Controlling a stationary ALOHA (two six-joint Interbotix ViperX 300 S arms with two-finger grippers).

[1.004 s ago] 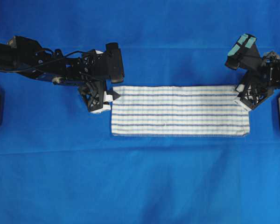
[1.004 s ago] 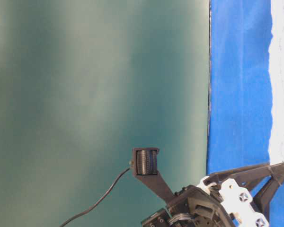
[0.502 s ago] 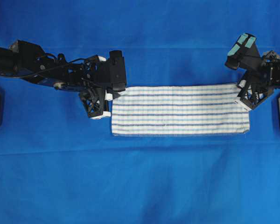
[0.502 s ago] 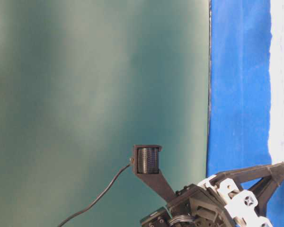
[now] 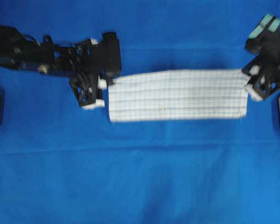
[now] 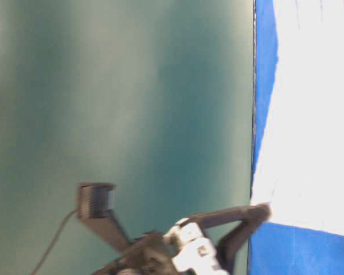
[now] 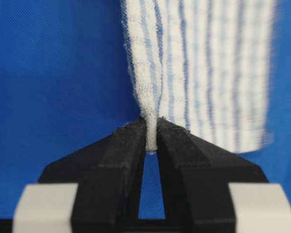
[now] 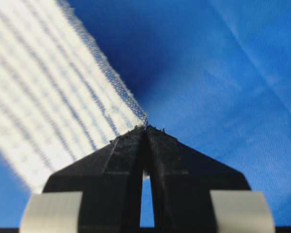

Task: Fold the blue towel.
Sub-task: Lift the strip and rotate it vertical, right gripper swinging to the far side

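A: Woven white cloth with thin blue stripes, that is what the blue towel [image 5: 177, 95] is looking like, a long rectangle lying across the middle of the plain blue table covering [image 5: 140, 177].

B: And the left end effector [image 7: 152, 141]?

A: It is pinching the towel's left far corner, its black fingers [image 7: 126, 150] pressing together on a bunched edge of fabric.

B: The other one?

A: The right end effector [image 8: 146, 133] is clamping the towel's right far corner, where frayed threads are showing at the tips.

B: Is the towel lying flat?

A: From overhead its far edge is looking raised and blurred between the two grips, while the near edge is resting on the covering.
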